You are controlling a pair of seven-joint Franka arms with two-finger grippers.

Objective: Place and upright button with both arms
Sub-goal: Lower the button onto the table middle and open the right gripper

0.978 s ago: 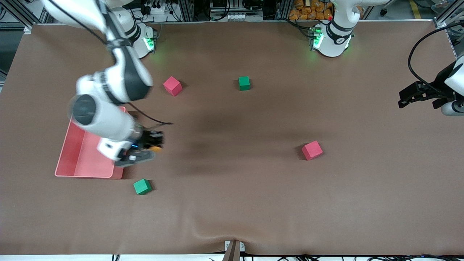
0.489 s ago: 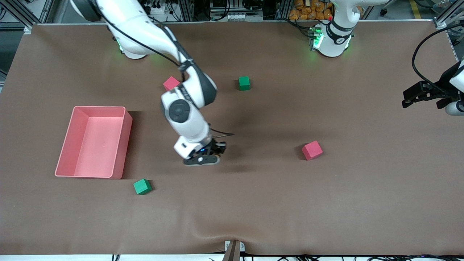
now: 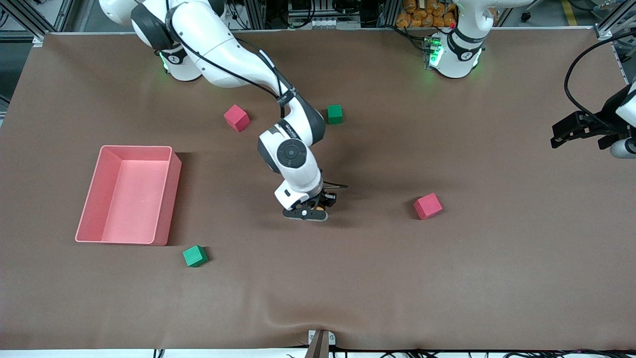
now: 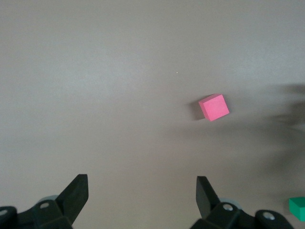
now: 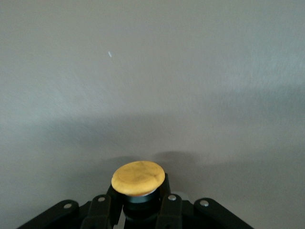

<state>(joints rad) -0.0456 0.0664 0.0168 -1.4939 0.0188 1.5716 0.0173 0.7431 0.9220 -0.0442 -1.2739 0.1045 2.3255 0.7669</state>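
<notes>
Brown tabletop [image 3: 348, 278]: right gripper [image 3: 325, 201] clamped on button [image 5: 138, 178]; left gripper [image 4: 140, 200] apart, waiting; tilted release risks toppling.

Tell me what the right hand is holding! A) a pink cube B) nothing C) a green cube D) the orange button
D: the right hand is shut on the button, whose orange cap shows between its black fingers in the right wrist view, over the middle of the table.
</notes>
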